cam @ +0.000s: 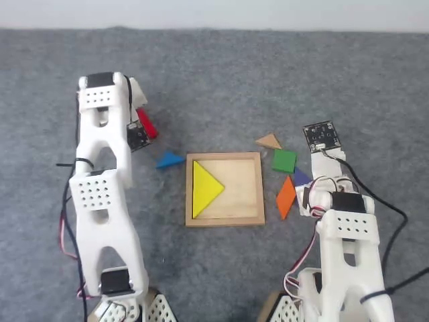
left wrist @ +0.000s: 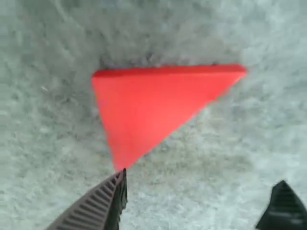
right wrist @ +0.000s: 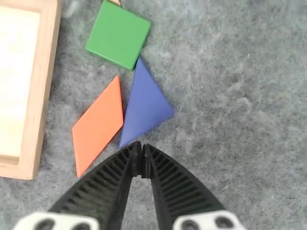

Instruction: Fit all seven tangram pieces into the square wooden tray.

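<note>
My left jaws hover apart over the red triangle (left wrist: 153, 105). The ribbed finger sits just at its pointed corner and the other finger stands off to the side over bare grey desk (cam: 221, 80). Seen from above, that triangle lies flat at about ten o'clock from the wooden tray (cam: 224, 221), well apart from it. A blue triangle (cam: 169, 159) lies along the same bearing, much nearer the tray's corner.

In the tray, the yellow triangle (cam: 204, 188) fills the nine o'clock half with its long edge against that wall. The rest of the floor is bare wood, so I count one piece of seven as placed.

Right of the tray:
- The tan triangle (cam: 269, 141) is at one o'clock.
- The green square (right wrist: 118, 34) is at two.
- The purple triangle (right wrist: 144, 108) is at three, its tip touching the square's corner.
- The orange parallelogram (right wrist: 98, 124) lies just beside the purple triangle, between it and the tray wall.

My right jaws are together and hold nothing. Their tips hang just off the purple triangle's near corner.

I judge the step in hand to be picking up the red triangle. The next move is to drop lower and shift so both fingers straddle the piece, then close across two of its edges. It is thin and lies flush on the soft cloth, so it could slip.
</note>
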Tool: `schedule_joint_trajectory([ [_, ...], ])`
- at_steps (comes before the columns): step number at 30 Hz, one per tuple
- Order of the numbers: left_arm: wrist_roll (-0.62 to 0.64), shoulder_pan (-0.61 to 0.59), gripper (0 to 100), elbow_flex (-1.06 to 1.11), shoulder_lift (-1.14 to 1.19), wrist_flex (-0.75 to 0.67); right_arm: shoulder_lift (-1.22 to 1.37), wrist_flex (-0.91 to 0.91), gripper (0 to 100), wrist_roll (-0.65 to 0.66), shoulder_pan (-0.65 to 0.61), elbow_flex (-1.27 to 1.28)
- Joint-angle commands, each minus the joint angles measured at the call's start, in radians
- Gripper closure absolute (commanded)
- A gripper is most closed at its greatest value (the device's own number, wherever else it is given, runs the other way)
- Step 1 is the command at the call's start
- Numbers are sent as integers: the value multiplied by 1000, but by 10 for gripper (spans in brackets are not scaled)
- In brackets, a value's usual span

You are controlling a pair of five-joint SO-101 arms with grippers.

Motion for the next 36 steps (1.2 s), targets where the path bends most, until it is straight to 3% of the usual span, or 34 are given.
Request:
schedule_joint_trajectory([
  [1,-57,44,563,-127,-38,149,-13,-22,979,12,8,-8],
  [7,-57,114,563,-51,-3,69,-13,-22,979,12,13,-8],
  [17,-58,100,563,-48,89,41,-13,-22,979,14,15,-8],
  [28,-58,110,567,-42,95,172,-13,-22,979,14,15,-8],
  [36,-55,95,811,-68,92,319,-13,-22,979,14,15,-8],
])
